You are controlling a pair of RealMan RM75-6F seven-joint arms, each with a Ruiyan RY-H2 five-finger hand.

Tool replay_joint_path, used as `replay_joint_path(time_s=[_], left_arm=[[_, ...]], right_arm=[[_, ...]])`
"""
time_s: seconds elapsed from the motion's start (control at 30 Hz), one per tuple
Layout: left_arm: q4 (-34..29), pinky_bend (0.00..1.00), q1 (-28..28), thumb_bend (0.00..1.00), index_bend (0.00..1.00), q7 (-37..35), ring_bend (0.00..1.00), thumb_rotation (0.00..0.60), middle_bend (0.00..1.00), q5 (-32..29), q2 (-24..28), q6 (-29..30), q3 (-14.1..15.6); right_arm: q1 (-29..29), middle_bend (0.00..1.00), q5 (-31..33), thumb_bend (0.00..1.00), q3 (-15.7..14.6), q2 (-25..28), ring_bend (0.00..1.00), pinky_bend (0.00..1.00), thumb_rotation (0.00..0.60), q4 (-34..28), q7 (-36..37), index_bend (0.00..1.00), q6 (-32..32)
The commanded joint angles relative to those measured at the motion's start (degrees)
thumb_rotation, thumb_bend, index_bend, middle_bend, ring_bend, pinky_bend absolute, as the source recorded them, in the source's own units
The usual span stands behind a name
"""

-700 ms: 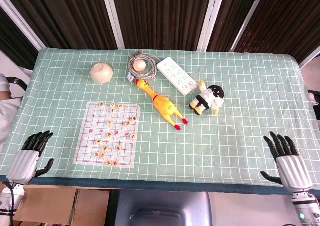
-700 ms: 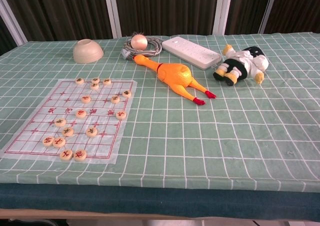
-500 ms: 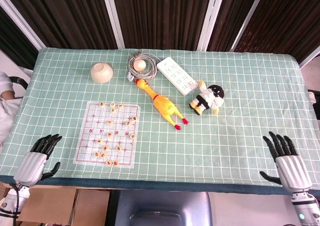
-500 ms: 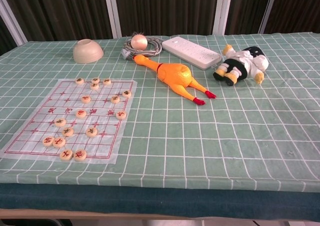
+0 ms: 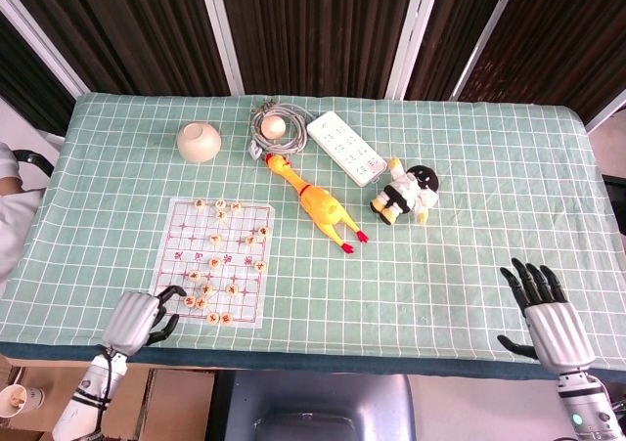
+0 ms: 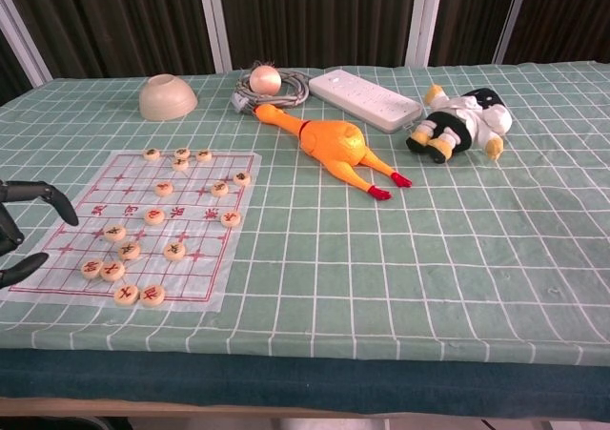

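The left hand (image 5: 137,316) sits at the near left edge of the table (image 5: 469,255), at about seven o'clock from the middle of the cloth, its dark fingers (image 6: 38,199) partly closed, curled towards the thumb, with nothing between them. It is just beside the near left corner of the chess board sheet (image 5: 186,228), close to the near row of round chess pieces (image 5: 213,289) but not plainly touching any. In the chest view only the fingertips show, at the left rim of the picture, over the board's left border.

The right hand (image 5: 543,314) is at about five o'clock, near the front right edge, palm down, fingers apart and holding nothing, well apart from every object.

The chess board sheet lies flat at about eight o'clock, its pieces scattered across the grid. At eleven o'clock stands an upturned cream bowl (image 5: 199,141). Towards twelve lies a coiled grey cable (image 5: 277,133) with a small pale ball (image 5: 277,126) resting in it, and just right of that a white power strip (image 5: 344,148) set on a slant. A yellow rubber chicken (image 5: 315,203) lies near the centre, head towards the cable. A plush doll (image 5: 408,192) in black and white lies at about one o'clock.
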Motion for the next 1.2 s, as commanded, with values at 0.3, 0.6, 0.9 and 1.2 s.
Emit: replay_joint_path(time_s=[0.3, 0.6, 0.9, 1.2], left_arm=[[0.8, 1.0, -2.1, 0.38, 0.39, 6.1, 1.0, 0.6, 1.0, -0.4, -6.2, -2.1, 0.7], [3.0, 1.0, -3.1, 0.36, 0.38, 10.9, 1.0, 0.6, 1.0, -1.6, -9.1, -3.8, 1.4], [4.1, 1.0, -3.3, 0.36, 0.37, 12.6, 1.0, 0.6, 1.0, -1.5, -10.7, -3.4, 1.7], [5.1, 1.0, -3.5, 0.36, 0.38, 13.7, 1.0, 0.6, 1.0, -2.6, -12.1, -4.0, 1.9]], right_arm=[[0.2, 0.0, 0.4, 0.11, 0.3, -0.2, 0.0, 0.0, 0.6, 0.1, 0.3, 0.0, -0.1], [0.1, 0.0, -0.1, 0.11, 0.0, 0.2, 0.0, 0.0, 0.6, -0.1, 0.7, 0.0, 0.2], [0.2, 0.0, 0.3, 0.11, 0.1, 0.3, 0.0, 0.0, 0.6, -0.1, 0.8, 0.0, -0.1], [0.2, 0.0, 0.3, 0.11, 0.0, 0.4, 0.0, 0.0, 0.6, -0.3, 0.8, 0.0, -0.1]])
